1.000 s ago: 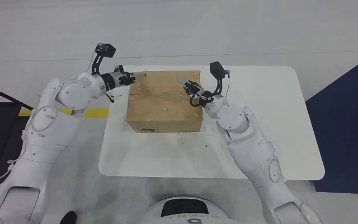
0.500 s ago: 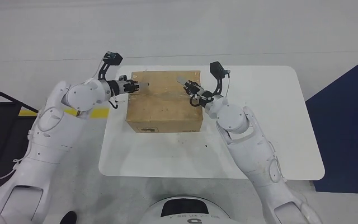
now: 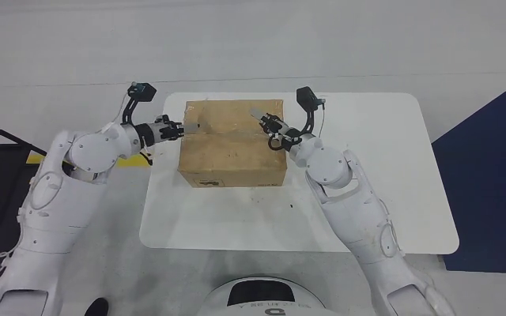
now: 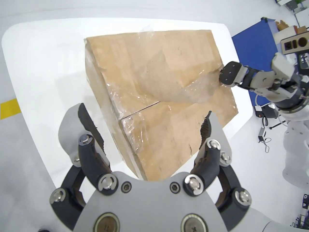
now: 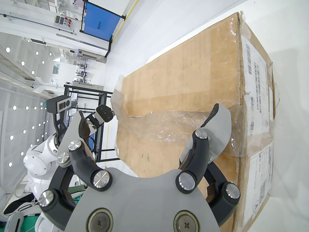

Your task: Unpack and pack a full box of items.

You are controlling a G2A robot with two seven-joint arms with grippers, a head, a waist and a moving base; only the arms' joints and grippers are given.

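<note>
A closed cardboard box [image 3: 231,142] stands on the white table [image 3: 356,197], toward its back left. Clear tape [image 4: 193,90] runs along the top seam, crinkled and partly lifted from the cardboard. My left gripper [image 3: 175,129] hovers just off the box's left end, open, with the box edge showing between its fingers [image 4: 83,121]. My right gripper [image 3: 269,125] sits over the box's right end, open, above the loose tape [image 5: 164,124]. The box [image 5: 181,85] carries printed labels [image 5: 258,97] on one side.
The table's right half and front strip are bare white surface. A blue panel [image 3: 474,182] stands off the table's right side. A yellow floor stripe [image 3: 142,158] runs beside the table's left edge.
My left gripper has drawn back from the box's back left corner to just off its left end. The right arm and the box have stayed put.
</note>
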